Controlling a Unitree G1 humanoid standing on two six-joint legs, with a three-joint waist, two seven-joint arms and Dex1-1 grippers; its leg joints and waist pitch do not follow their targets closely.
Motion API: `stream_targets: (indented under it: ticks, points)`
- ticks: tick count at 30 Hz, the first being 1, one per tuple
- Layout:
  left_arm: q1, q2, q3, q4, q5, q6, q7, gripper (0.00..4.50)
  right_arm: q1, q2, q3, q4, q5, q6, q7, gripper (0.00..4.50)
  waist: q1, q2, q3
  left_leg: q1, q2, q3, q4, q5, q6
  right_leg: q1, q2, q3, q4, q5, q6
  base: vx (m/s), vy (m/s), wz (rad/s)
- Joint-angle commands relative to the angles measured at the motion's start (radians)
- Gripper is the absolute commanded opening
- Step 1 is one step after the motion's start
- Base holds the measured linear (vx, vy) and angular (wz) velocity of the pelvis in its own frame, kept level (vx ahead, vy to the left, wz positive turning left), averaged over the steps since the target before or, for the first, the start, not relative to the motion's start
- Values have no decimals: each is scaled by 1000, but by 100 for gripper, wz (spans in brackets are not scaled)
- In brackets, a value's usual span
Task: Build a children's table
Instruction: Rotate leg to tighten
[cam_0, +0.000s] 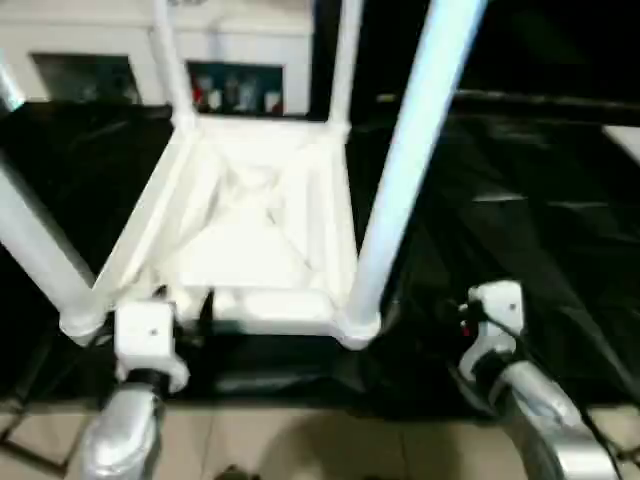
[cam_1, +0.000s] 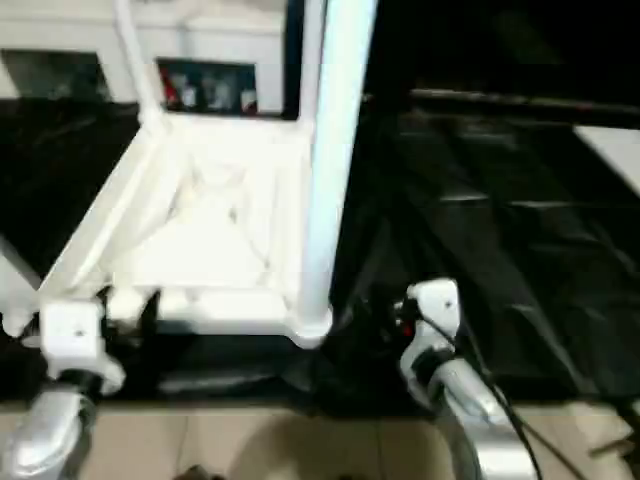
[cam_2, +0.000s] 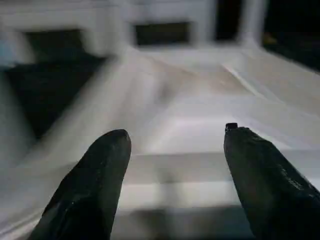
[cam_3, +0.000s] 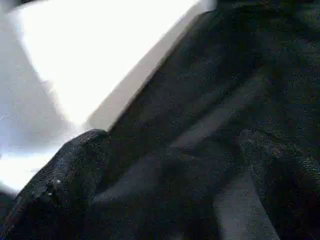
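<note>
The children's table lies upside down on a black cloth, its white ribbed underside (cam_0: 250, 250) facing up. Legs stand in its corner sockets: a near right leg (cam_0: 405, 170), a near left leg (cam_0: 35, 250) and two thin ones at the back (cam_0: 170, 60). My left gripper (cam_2: 175, 135) is open at the tabletop's near rim, close to the near left corner (cam_0: 183, 303), with nothing between its fingers. My right gripper (cam_3: 172, 137) is open over the cloth just right of the near right corner socket (cam_0: 355, 325); its white wrist block (cam_0: 495, 305) shows there.
The black cloth (cam_0: 520, 200) spreads wide to the right of the table. A white cabinet with glass doors (cam_0: 240, 60) stands behind. Pale floor tiles (cam_0: 330, 450) run along the near edge. A white edge (cam_0: 625, 140) shows at far right.
</note>
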Motion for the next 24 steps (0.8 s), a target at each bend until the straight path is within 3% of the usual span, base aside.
stream_targets:
  ticks: [1, 2, 3, 4, 5, 6, 7, 8, 9, 10, 13, 14, 15, 16, 17, 18, 19, 21, 23, 24]
  points:
    - [15, -4, -6, -7, 4, 20, 10, 337, 6, -15, -9, 7, 1, -19, 17, 450, -16, -29, -3, 39, -65, -89, 102, -123, 24, -65, -116, 141, -325, -991, 38, -69, -133, 6]
    - [24, 4, -7, -11, 0, 23, 4, 337, 10, -30, -16, 14, -5, -31, 27, 450, 23, 1, 9, 10, -77, -123, 75, -27, 38, 6, -120, 144, -312, -834, -15, -72, -27, 3]
    - [27, 12, -17, -8, -2, 17, -7, 337, 17, -44, -36, 10, 1, -39, 37, 450, 29, 33, 11, 74, -55, -129, 27, -165, -5, -13, -108, 99, -292, -722, -71, -95, 77, 17]
    - [29, 14, -34, -8, 4, 11, -11, 337, 26, -61, -63, 4, 12, -45, 48, 450, 32, 52, -7, 99, -38, -136, -21, -228, -13, -1, -87, 93, -266, -560, -103, -95, 77, 17]
    - [22, 18, -40, 0, 10, -1, -10, 337, 34, -70, -83, -4, 22, -52, 52, 450, 22, 66, -31, 98, -5, -140, -89, -313, -14, 15, -28, 71, -211, -205, -140, -102, 58, 29]
    - [16, 14, -51, 12, 14, -15, -8, 337, 45, -77, -107, -7, 38, -59, 62, 450, 14, 45, -26, 94, 6, -135, -105, -331, 6, 23, -23, 67, -211, -89, -145, -85, 43, 21]
    - [9, 18, -53, 24, 19, -25, -6, 337, 57, -78, -121, -12, 44, -65, 62, 450, 9, 67, -36, 95, 12, -132, -117, -329, 28, 28, -31, 72, -210, 44, -164, -85, 43, 21]
    - [9, 18, -53, 24, 19, -25, -6, 337, 57, -78, -121, -12, 44, -65, 62, 450, 1, 71, -37, 85, 1, -123, -124, -358, 34, 35, -43, 73, -224, 13, -165, -51, 59, 10]
    - [-7, 25, -54, 36, 25, -43, -5, 337, 71, -74, -137, -31, 60, -63, 61, 450, -5, 60, -35, 75, -2, -118, -127, -346, 33, 38, -45, 73, -231, 4, -157, -27, 54, -1]
    - [-29, 35, -39, 57, 22, -58, 3, 337, 100, -52, -151, -69, 97, -63, 58, 450, -5, 65, -37, 71, -5, -116, -129, -329, 33, 36, -49, 73, -237, 1, -135, -27, 54, -1]
    - [-31, 47, 12, 90, 15, -56, 31, 337, 165, -21, -116, -131, 100, -109, 55, 450, -25, 67, -49, 62, -8, -118, -132, -264, 30, 43, -50, 65, -235, 105, -103, 0, 0, 0]
    - [-31, 47, 12, 90, 15, -56, 31, 337, 165, -21, -116, -131, 100, -109, 55, 450, -30, 62, -49, 58, -10, -117, -132, -254, 32, 47, -49, 63, -236, 134, -95, 0, 0, 0]
    - [-10, 48, 51, 95, -13, -68, 40, 337, 208, -10, -88, -178, 108, -136, 73, 450, -43, 82, -58, 53, -15, -120, -125, -221, 33, 49, -50, 62, -227, 214, -85, 0, 0, 0]
    - [-10, 48, 51, 96, -14, -68, 40, 337, 209, -10, -87, -179, 109, -136, 73, 450, -51, 72, -58, 52, -14, -117, -124, -215, 39, 50, -48, 60, -231, 243, -78, 0, 0, 0]
    - [-3, 50, 64, 102, -23, -77, 42, 337, 221, -7, -80, -195, 117, -142, 84, 450, -63, 68, -59, 48, -18, -118, -124, -198, 48, 54, -46, 56, -227, 290, -78, 0, 0, 0]
    - [9, 45, 82, 113, -61, -82, 27, 356, 236, -5, -80, -208, 142, -136, 103, 450, -66, 77, -60, 49, -19, -119, -123, -205, 51, 50, -47, 54, -226, 294, -81, 0, 0, 0]
    - [14, 38, 99, 121, -107, -87, 13, 366, 246, -5, -81, -223, 170, -124, 128, 450, -73, 72, -58, 50, -18, -116, -123, -223, 60, 48, -49, 57, -231, 282, -85, 0, 0, 0]
    - [-6, 36, 127, 115, -142, -84, 19, 372, 234, -16, -66, -239, 171, -113, 147, 450, -76, 88, -52, 52, -14, -115, -128, -274, 64, 40, -51, 59, -238, 205, -107, 0, 0, 0]
    - [-25, 34, 137, 125, -145, -79, 30, 377, 212, -14, -58, -235, 175, -108, 146, 450, -79, 77, -47, 52, -14, -112, -131, -294, 59, 40, -50, 61, -245, 151, -110, 0, 0, 0]
    - [-29, 34, 138, 125, -142, -74, 34, 410, 200, -13, -55, -227, 167, -109, 140, 450, -79, 79, -45, 53, -14, -112, -133, -300, 57, 38, -50, 62, -247, 128, -111, 0, 0, 0]
